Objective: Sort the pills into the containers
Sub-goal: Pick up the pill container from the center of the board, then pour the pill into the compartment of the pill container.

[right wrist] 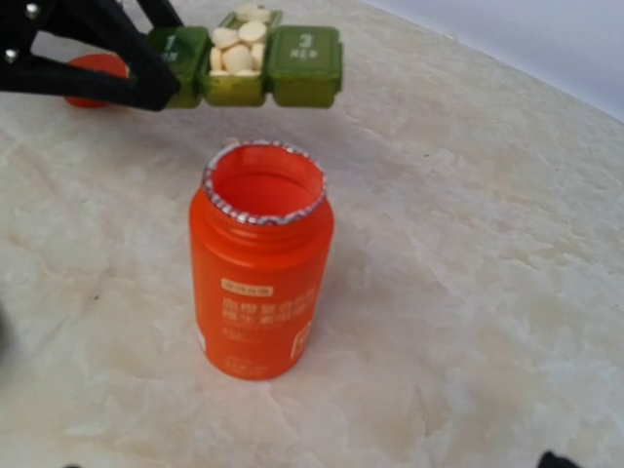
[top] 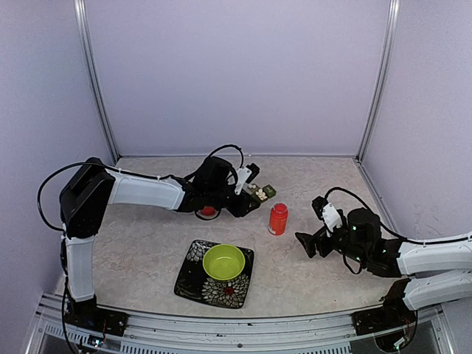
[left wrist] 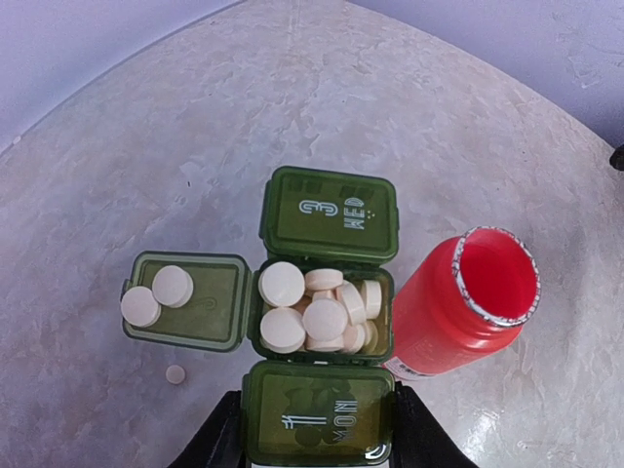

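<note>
The dark green pillbox (left wrist: 330,210) (top: 263,192) is a strip of three compartments. My left gripper (left wrist: 317,444) (top: 249,196) is shut on its near end, the closed compartment marked 1 MON. The middle compartment is open and heaped with white pills (left wrist: 322,312) (right wrist: 237,44). Two more pills (left wrist: 156,294) lie on its lid, which is folded out to the left. One small pill (left wrist: 175,373) lies on the table beside the box. The far compartment, marked 3 WED, is closed. My right gripper (top: 313,225) stands open and empty, facing the orange bottle.
The open orange bottle (top: 278,218) (left wrist: 468,302) (right wrist: 259,273) stands upright just right of the pillbox, and looks empty from above. Its red cap (top: 209,211) lies under the left arm. A lime-green bowl (top: 223,262) sits on a patterned dark plate (top: 193,284) near the front.
</note>
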Controlling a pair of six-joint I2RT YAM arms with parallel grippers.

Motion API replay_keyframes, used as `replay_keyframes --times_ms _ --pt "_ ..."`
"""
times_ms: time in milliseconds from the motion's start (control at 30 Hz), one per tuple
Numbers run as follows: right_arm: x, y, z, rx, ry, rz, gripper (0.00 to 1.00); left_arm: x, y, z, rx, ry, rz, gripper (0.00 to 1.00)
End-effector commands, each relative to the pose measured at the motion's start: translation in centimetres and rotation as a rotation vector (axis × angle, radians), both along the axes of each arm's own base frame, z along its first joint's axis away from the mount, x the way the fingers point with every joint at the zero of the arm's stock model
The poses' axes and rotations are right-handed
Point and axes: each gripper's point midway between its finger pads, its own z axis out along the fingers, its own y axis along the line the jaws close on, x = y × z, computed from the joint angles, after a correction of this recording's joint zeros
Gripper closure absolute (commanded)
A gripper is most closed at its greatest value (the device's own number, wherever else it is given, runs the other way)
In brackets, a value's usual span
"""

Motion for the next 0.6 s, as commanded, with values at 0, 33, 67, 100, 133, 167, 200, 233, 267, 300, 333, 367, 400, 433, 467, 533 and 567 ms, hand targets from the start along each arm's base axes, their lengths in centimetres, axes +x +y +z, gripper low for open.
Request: replay_keyframes --times_ms 0,33,67,100,133,167,200,233,267,300,333,367,400,433,467,533,567 --pt "0.3 0.3 1.1 0.03 -0.017 -0.003 0.0 0.1 -1.0 4.5 -0.015 -0.095 -0.005 0.66" --pt "0.3 0.2 1.1 0.03 -0.016 -0.003 0.0 0.0 -1.2 4.6 -0.015 -0.096 -0.009 0.65" --pt "0.3 0.3 1.1 0.029 -0.015 -0.001 0.0 0.0 -1.3 4.8 -0.016 -0.096 -0.012 0.65" --pt "0.3 0.3 1.1 0.029 -0.015 0.0 0.0 -0.1 -1.5 5.0 -0.016 -0.098 -0.016 0.65" --pt "0.3 0.3 1.0 0.027 -0.014 0.0 0.0 -0.2 -1.7 5.1 -0.015 -0.102 -0.019 0.65" --pt "0.3 0.3 1.0 0.029 -0.015 -0.001 0.0 -0.3 -1.9 5.2 -0.014 -0.105 -0.023 0.65" --pt "0.3 0.3 1.0 0.029 -0.014 0.001 0.0 -0.4 -2.1 5.3 -0.013 -0.11 -0.026 0.65" --pt "0.3 0.3 1.1 0.03 -0.015 0.001 0.0 -0.5 -2.3 5.5 -0.012 -0.114 -0.029 0.65" --pt "0.3 0.3 1.1 0.029 -0.015 0.0 0.0 -0.5 -2.5 5.7 -0.014 -0.117 -0.031 0.65" --pt "0.3 0.3 1.0 0.029 -0.014 0.002 0.0 -0.6 -2.6 5.8 -0.017 -0.119 -0.033 0.65" --pt "0.3 0.3 1.0 0.028 -0.013 0.001 0.0 -0.6 -2.7 6.0 -0.02 -0.121 -0.036 0.65" --pt "0.3 0.3 1.0 0.027 -0.013 0.001 0.0 -0.7 -2.9 6.0 -0.021 -0.123 -0.037 0.65" --pt "0.3 0.3 0.9 0.025 -0.011 0.0 0.0 -0.7 -3.0 6.0 -0.018 -0.123 -0.04 0.65" --pt "0.3 0.3 0.9 0.026 -0.011 0.002 0.0 -0.8 -3.2 6.0 -0.016 -0.123 -0.042 0.65" --pt "0.3 0.4 1.0 0.027 -0.011 0.002 0.0 -0.9 -3.4 6.0 -0.015 -0.126 -0.047 0.65" --pt "0.3 0.3 1.0 0.028 -0.013 0.001 0.0 -1.1 -3.7 5.9 -0.008 -0.13 -0.053 0.65" --pt "0.3 0.3 1.0 0.028 -0.013 0.001 0.0 -1.2 -3.8 5.9 -0.004 -0.134 -0.053 0.65"
